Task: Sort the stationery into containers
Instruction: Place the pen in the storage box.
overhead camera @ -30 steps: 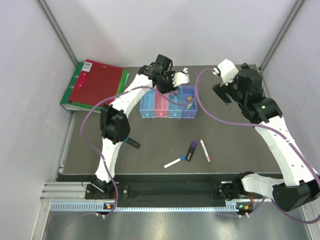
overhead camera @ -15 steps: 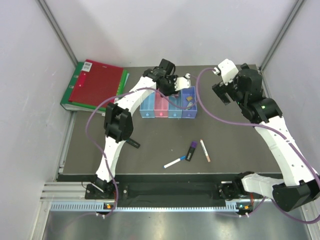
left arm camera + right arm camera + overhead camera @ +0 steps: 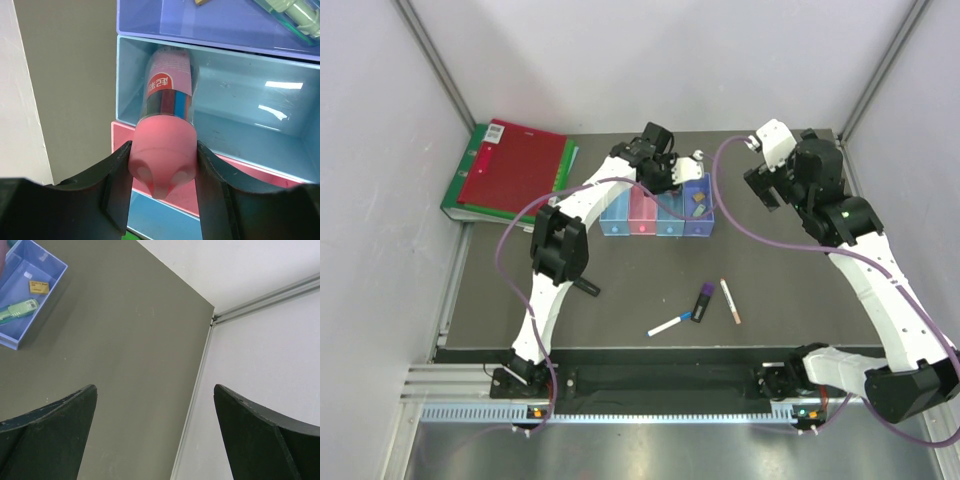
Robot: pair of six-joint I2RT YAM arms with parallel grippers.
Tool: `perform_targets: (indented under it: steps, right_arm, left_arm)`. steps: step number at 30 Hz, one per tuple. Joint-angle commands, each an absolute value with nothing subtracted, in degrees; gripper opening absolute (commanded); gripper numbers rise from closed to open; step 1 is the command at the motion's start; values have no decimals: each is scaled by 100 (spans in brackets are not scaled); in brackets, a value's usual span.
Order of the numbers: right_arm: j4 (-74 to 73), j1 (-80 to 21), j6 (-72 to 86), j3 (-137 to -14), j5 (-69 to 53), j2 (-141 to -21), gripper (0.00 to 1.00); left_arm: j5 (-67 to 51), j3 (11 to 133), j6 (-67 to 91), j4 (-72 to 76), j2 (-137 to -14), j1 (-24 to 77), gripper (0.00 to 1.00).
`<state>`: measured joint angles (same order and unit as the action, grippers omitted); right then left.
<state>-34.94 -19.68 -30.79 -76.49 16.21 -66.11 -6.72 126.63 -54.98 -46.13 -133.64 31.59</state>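
A dark grey table (image 3: 800, 270) sits between pale walls. One pink-capped bottle (image 3: 167, 95) is clamped by its cap in the left gripper (image 3: 162, 150), pointing into the light blue bin (image 3: 260, 115) just ahead. Its red label carries white characters that cannot be read. Four joined bins (image 3: 642, 228) lie under that gripper. The neighbouring purple-blue bin (image 3: 20, 270) holds one green marker (image 3: 17, 309) and one tan block (image 3: 39, 287). Well behind the gripper, toward the arm bases, lie a white pen (image 3: 669, 325), a purple highlighter (image 3: 702, 301), a pinkish pen (image 3: 731, 301) and a blue-black highlighter (image 3: 587, 288). The right gripper (image 3: 155, 390) hangs wide open and empty.

I see the pink-capped bottle (image 3: 162, 145) angled over the light blue bin (image 3: 240, 105); green marker (image 3: 17, 309), tan block (image 3: 39, 287) in the purple-blue bin (image 3: 22, 270); purple highlighter (image 3: 702, 300), blue-capped pen (image 3: 669, 325), pinkish pen (image 3: 731, 300) loose.
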Motion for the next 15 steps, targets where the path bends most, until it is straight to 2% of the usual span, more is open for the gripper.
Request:
perform_targets:
  steps: [1, 3, 4, 8, 15]
  right_arm:
    - [-3296, -1890, -2927, -7646, 1556, -6513, 100]
    - [-3287, -1890, -2927, -7638, 1556, -6522, 99]
    - [-3287, -1890, -2918, -7646, 1547, -6530, 100]
    - [-3296, -1890, -2909, -7638, 1538, -6539, 100]
    - [-3296, -1890, -2892, -7629, 1521, -6522, 100]
  left_arm:
    - [-572, 12498, -5344, -4026, -13157, 3155, 55]
    - [-519, 12428, -5309, -3885, -13131, 3155, 60]
    - [-492, 12419, -5274, -3780, -13122, 3155, 68]
    - [-431, 12349, -5212, -3578, -13078, 3164, 82]
    - [-369, 12322, -5159, -3402, -13034, 3164, 84]
